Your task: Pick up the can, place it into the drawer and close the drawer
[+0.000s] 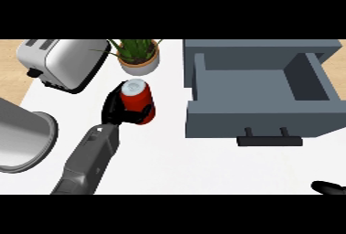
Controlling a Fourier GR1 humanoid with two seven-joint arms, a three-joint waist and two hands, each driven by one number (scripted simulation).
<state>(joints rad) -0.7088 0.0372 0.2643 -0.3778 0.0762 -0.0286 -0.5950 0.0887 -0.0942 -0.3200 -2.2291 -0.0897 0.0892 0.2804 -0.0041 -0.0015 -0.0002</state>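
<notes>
The left hand (120,111) curls its fingers around the red can (137,101), standing at nine o'clock from the open drawer (260,98). The right hand (329,187) shows at five o'clock; its fingers cannot be told.

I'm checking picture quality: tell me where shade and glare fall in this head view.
Head view: light is even and flat; the open drawer has darker inner walls; the toaster and the metal pot show soft sheen, no harsh glare; the left hand, curled round the can, hides its lower side.
</notes>
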